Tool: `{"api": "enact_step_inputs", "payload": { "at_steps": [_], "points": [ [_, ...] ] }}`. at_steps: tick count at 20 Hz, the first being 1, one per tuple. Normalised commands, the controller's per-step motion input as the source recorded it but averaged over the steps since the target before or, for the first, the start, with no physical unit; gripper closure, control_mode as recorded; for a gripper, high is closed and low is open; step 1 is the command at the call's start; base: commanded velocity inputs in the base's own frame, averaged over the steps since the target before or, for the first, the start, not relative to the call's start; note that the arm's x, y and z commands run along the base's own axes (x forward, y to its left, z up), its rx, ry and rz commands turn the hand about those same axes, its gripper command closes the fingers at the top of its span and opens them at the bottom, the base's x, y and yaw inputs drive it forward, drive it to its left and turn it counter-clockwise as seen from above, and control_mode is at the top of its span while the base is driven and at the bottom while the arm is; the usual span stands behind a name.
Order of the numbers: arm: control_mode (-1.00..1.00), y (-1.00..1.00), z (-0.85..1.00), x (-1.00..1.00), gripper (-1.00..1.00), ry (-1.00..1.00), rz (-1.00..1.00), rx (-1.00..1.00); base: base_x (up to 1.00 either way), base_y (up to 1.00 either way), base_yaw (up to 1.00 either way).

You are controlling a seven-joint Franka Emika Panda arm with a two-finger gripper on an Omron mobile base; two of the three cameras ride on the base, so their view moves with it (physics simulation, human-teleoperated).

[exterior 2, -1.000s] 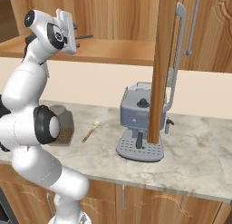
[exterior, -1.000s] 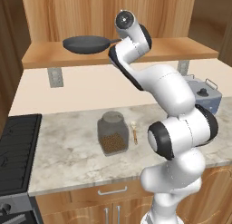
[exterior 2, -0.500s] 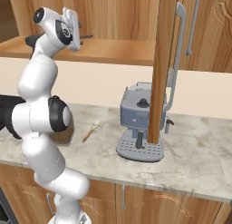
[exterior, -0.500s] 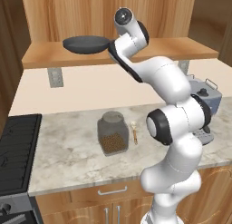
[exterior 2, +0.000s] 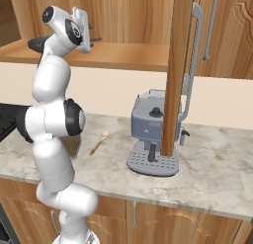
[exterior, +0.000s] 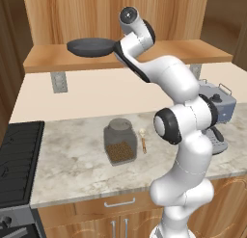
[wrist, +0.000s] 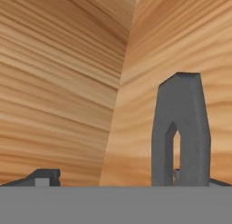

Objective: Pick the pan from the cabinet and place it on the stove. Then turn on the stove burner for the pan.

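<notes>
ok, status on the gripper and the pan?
Gripper open, empty, inside wooden cabinet. Dark-grey frying pan on its shelf, ungrasped. Nothing blocking.

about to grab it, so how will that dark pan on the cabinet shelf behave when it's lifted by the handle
The pan looks like rigid metal, so it probably won't flex. Its round bowl sits well off to one side of the thin handle, so gripped there it will likely droop bowl-first or twist. It rests flat on the cabinet shelf, so it should slide rather than roll if nudged.
</notes>
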Motion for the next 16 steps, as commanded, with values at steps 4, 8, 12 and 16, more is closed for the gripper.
{"api": "enact_step_inputs", "payload": {
  "at_steps": [4,8,12,16],
  "points": [
    [-1.0,0.0,-0.23,0.38,-1.0,0.0,0.0,0.0,0.0,0.0,0.0],
    [-1.0,0.0,-0.24,0.39,-1.0,0.0,0.0,0.0,0.0,0.0,0.0],
    [-1.0,0.08,-0.27,0.18,-1.0,-0.01,0.0,0.0,0.0,0.0,0.0],
    [-1.0,0.15,-0.32,0.14,1.0,-0.01,0.0,0.0,0.0,0.0,0.0]
  ]
}}
